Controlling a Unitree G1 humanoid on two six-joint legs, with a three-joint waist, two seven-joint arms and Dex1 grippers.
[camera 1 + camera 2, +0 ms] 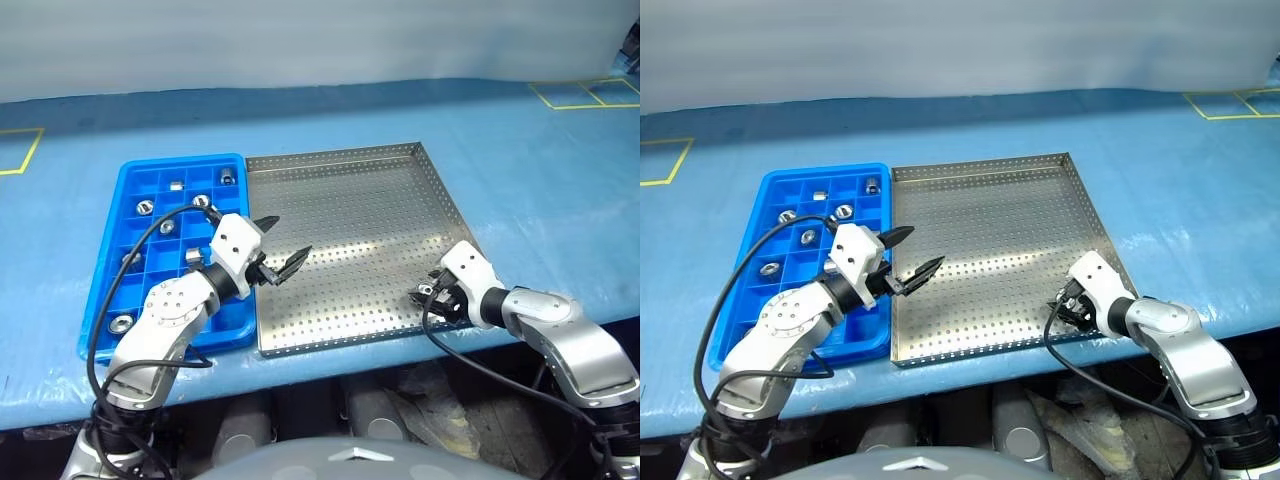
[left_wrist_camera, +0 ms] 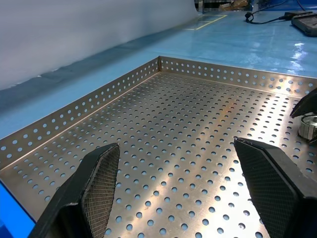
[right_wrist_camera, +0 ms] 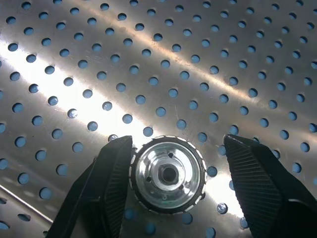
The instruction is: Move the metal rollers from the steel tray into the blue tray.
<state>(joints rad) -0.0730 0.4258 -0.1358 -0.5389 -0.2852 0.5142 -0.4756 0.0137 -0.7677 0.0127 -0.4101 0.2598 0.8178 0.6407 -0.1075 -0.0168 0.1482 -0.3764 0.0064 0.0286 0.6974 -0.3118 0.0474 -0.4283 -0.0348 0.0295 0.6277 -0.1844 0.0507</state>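
Your right tool point(image 3: 171, 188) sits spread and unclenched around the last roller point(image 3: 168, 174), lower right of the steel tray point(image 1: 350, 200), hollow end facing up.

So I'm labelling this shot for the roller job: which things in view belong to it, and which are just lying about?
Belong to the job:
- steel tray
- blue tray
- roller between the right end effector fingers
- rollers already in the blue tray, e.g.
- left end effector, open over the steel tray

Just lying about:
- yellow tape marks on the table covering
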